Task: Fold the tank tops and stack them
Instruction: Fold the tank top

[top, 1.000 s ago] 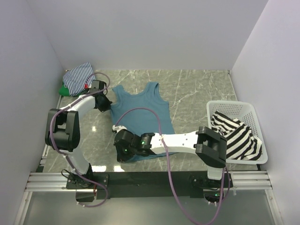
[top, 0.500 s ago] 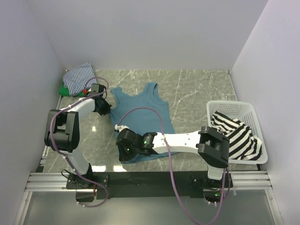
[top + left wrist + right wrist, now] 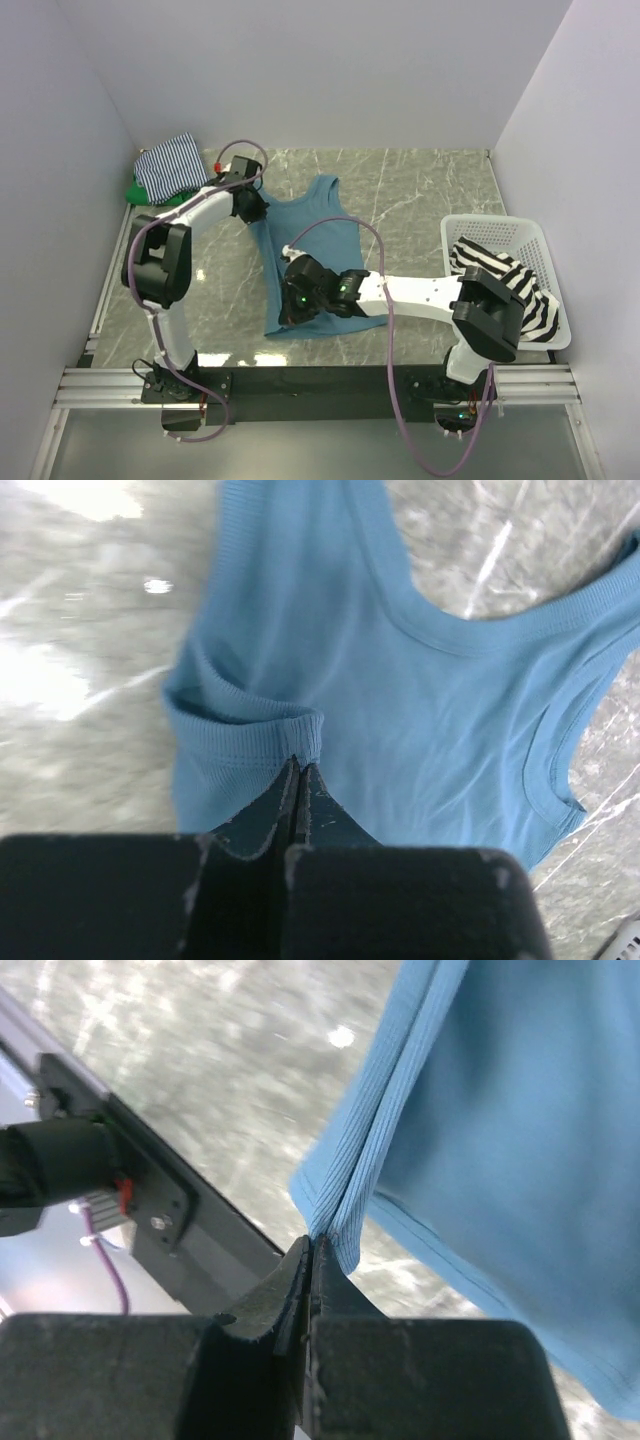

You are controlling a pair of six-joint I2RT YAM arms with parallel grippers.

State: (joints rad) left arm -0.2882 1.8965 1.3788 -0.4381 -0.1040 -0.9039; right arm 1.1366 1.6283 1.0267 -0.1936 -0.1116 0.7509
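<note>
White-walled marbled counter (image 3: 430, 190) is carrying the teal-blue tank top (image 3: 325, 225); left gripper (image 3: 298, 767) and right gripper (image 3: 311, 1245) are pinching its edges.

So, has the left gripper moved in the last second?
Yes. The left gripper, shut on the teal tank top, moved right, away from the folded striped top.

Four tank tops on show: one teal top (image 3: 335, 250) at frame centre, one thin-striped top (image 3: 170, 162) and one green top (image 3: 150, 193) in the upper left corner, and one bold-striped top (image 3: 515, 295) at right. One white basket (image 3: 497, 226) at the right edge. Two arms, a left arm (image 3: 195, 215) and a right arm (image 3: 420, 292), with one gripper each: the left gripper (image 3: 256, 212) and the right gripper (image 3: 285, 318). Two purple cables (image 3: 240, 148), one per arm. One marble table (image 3: 420, 190).
</note>
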